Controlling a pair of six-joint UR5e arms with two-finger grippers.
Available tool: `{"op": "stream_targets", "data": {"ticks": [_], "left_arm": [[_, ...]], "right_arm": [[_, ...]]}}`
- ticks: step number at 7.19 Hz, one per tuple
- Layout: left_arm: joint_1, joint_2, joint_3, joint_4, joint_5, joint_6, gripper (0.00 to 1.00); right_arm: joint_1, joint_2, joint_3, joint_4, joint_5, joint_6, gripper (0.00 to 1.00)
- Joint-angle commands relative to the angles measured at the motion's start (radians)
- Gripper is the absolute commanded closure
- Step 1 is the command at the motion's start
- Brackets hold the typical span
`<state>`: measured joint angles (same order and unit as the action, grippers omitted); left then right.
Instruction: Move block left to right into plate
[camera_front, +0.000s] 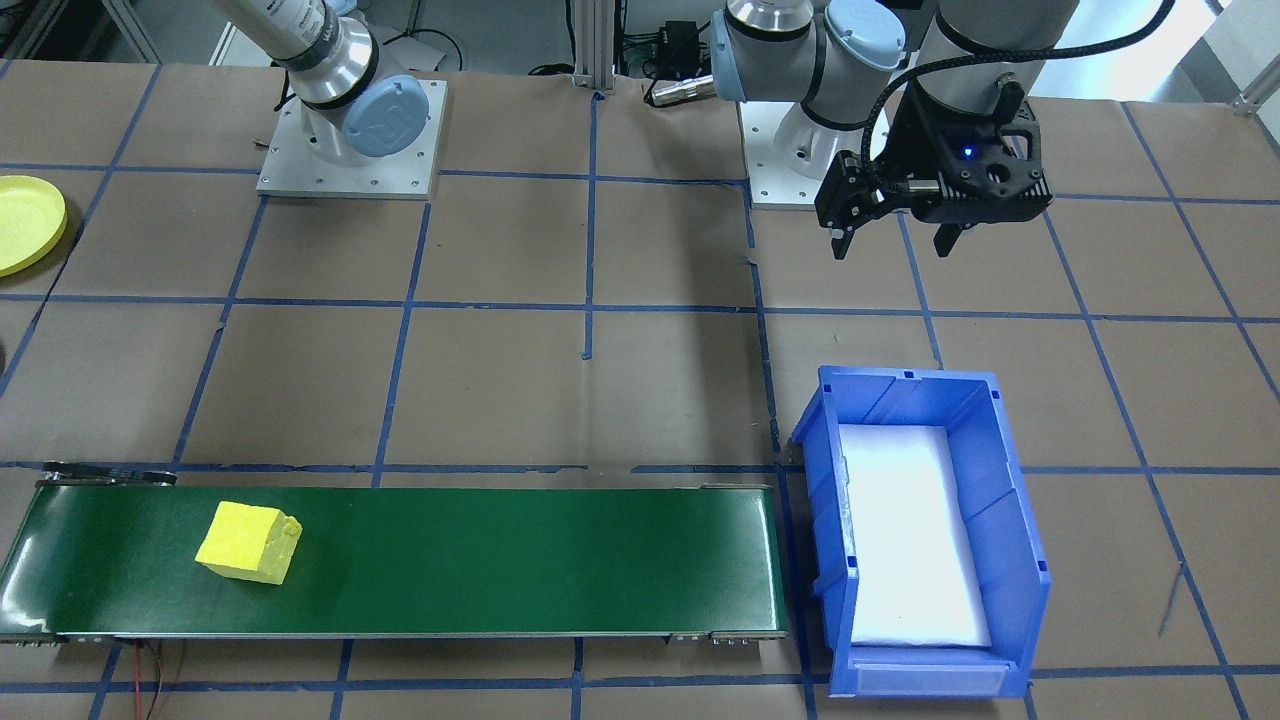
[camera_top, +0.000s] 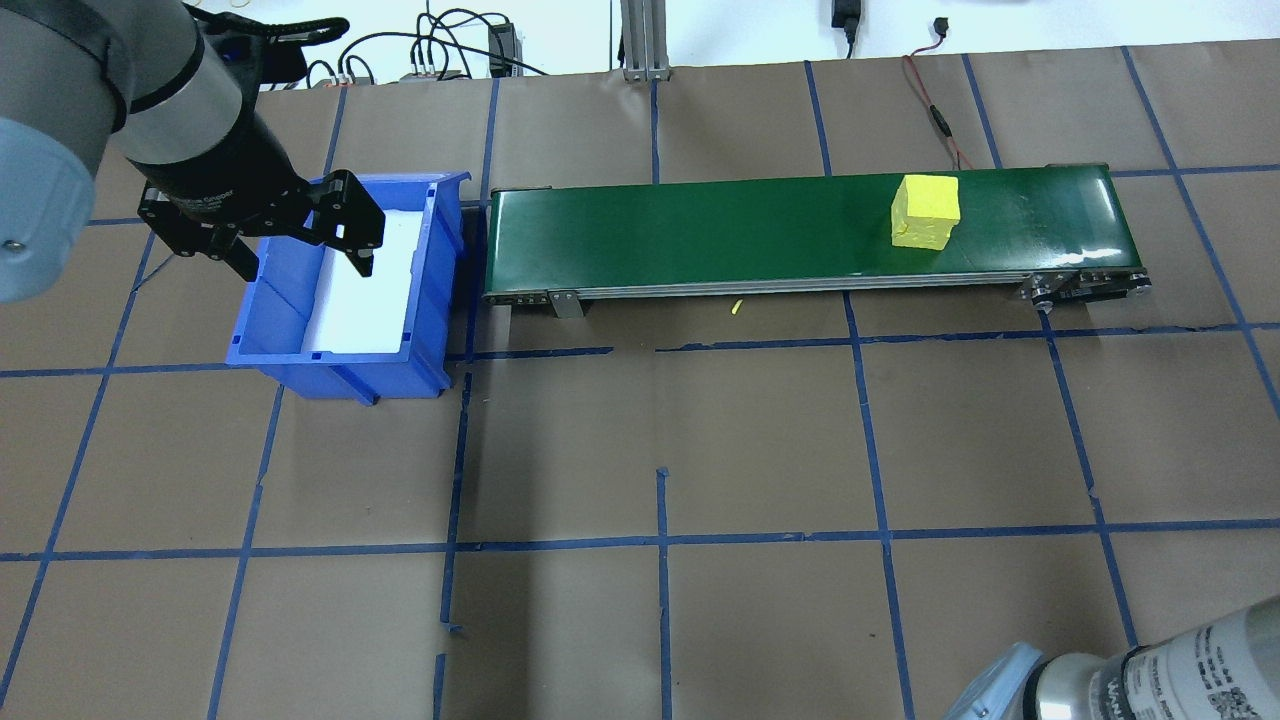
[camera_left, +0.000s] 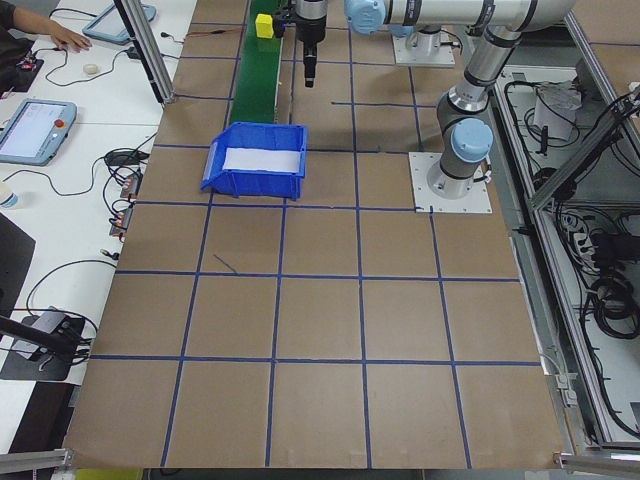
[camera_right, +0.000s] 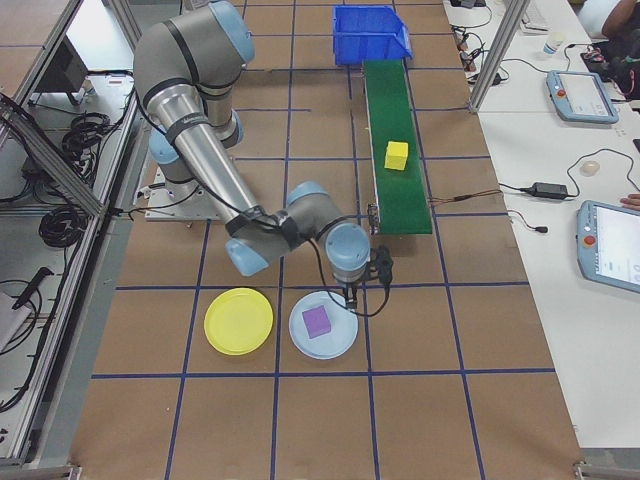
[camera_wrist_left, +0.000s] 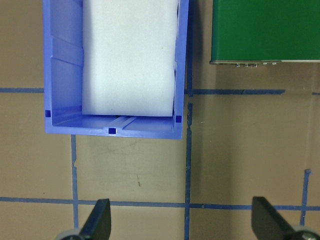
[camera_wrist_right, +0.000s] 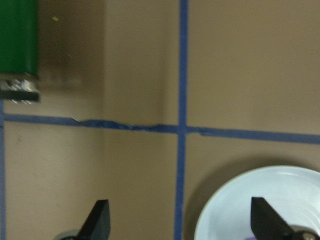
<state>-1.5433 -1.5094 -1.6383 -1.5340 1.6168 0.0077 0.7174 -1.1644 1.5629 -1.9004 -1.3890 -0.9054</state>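
**Yellow block on the conveyor belt, both grippers empty**

A brown paper-covered table (camera_top: 760, 440) marked with a blue tape grid fills the scene. The landmark is a long green conveyor belt (camera_top: 700, 235) lying along the table's far side from the robot.

The left arm (camera_top: 150, 100) reaches out over the table near the belt's left end. The right arm (camera_right: 215, 170) bends down to the table past the belt's right end, on the robot's side of it.

A deep blue bin (camera_top: 345, 280) with a white liner sits just off the belt's left end, nearly touching it.

The yellow plate (camera_right: 238, 321) lies flat on the table beyond the belt's right end, toward the robot and well apart from the belt. Just beside it is a pale blue plate (camera_right: 323, 325) with a small purple block (camera_right: 317, 320) on it.

The left gripper (camera_top: 300, 250) hangs above the table at the bin's robot-facing side. Its fingers are spread wide with nothing between them, as the left wrist view shows.

The right gripper (camera_wrist_right: 182, 225) hangs low over the edge of the pale blue plate. Its fingers are also spread wide and hold nothing.

The yellow block (camera_top: 925, 211), the task's thing, sits on the belt's surface toward its right end, well apart from both grippers and from the yellow plate.
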Motion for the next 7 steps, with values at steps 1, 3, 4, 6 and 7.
{"op": "stream_targets", "data": {"ticks": [1, 3, 4, 6, 7], "left_arm": [[0.0, 0.0, 0.0, 0.0, 0.002, 0.0, 0.0], [0.0, 0.0, 0.0, 0.0, 0.0, 0.0, 0.0], [0.0, -0.002, 0.0, 0.0, 0.0, 0.0, 0.0], [0.0, -0.002, 0.0, 0.0, 0.0, 0.0, 0.0], [0.0, -0.002, 0.0, 0.0, 0.0, 0.0, 0.0]], "right_arm": [[0.194, -0.017, -0.001, -0.009, 0.081, 0.354, 0.01], [0.349, -0.008, -0.001, -0.02, 0.1, 0.611, 0.01], [0.394, 0.0, -0.001, -0.075, 0.129, 0.719, 0.01], [0.404, 0.035, -0.004, -0.083, 0.246, 0.743, 0.02], [0.404, 0.041, -0.03, -0.083, 0.249, 0.746, 0.03]]}}
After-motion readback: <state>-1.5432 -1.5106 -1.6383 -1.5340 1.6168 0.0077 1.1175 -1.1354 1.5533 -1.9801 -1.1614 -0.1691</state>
